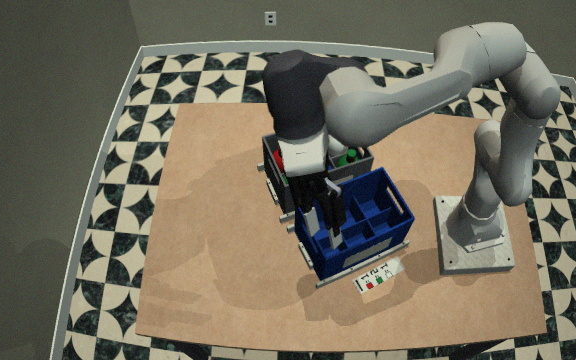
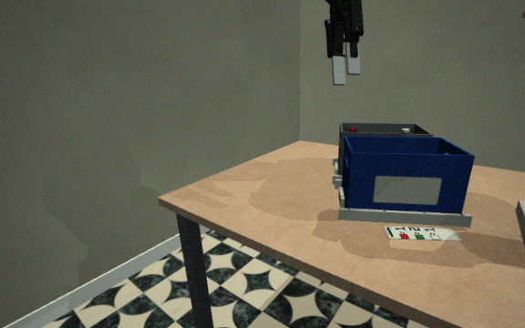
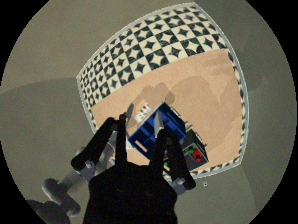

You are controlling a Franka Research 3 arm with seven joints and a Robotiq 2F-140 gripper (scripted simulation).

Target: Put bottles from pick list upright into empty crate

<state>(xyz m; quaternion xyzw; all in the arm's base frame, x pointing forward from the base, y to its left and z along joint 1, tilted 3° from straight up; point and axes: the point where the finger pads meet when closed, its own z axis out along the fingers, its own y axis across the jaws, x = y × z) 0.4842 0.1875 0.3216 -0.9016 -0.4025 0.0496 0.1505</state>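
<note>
The blue empty crate (image 1: 355, 220) stands on the table with its compartments bare; it also shows in the side view (image 2: 406, 179) and the wrist view (image 3: 156, 129). Behind it stands the grey crate with the bottles, partly hidden by my arm; a red label (image 1: 278, 160) and a green bottle (image 1: 351, 156) show. In the side view a red cap (image 2: 353, 129) and a white cap (image 2: 406, 130) peek over its rim. The pick list (image 1: 378, 277) lies in front of the blue crate, with red, green and white marks. My gripper (image 2: 345, 73) hangs high above the crates, fingers narrowed with a gap, holding nothing.
The robot base plate (image 1: 473, 235) stands to the right of the blue crate. Both crates sit in grey rail frames on the wooden table. The table's left edge drops to a checkered floor.
</note>
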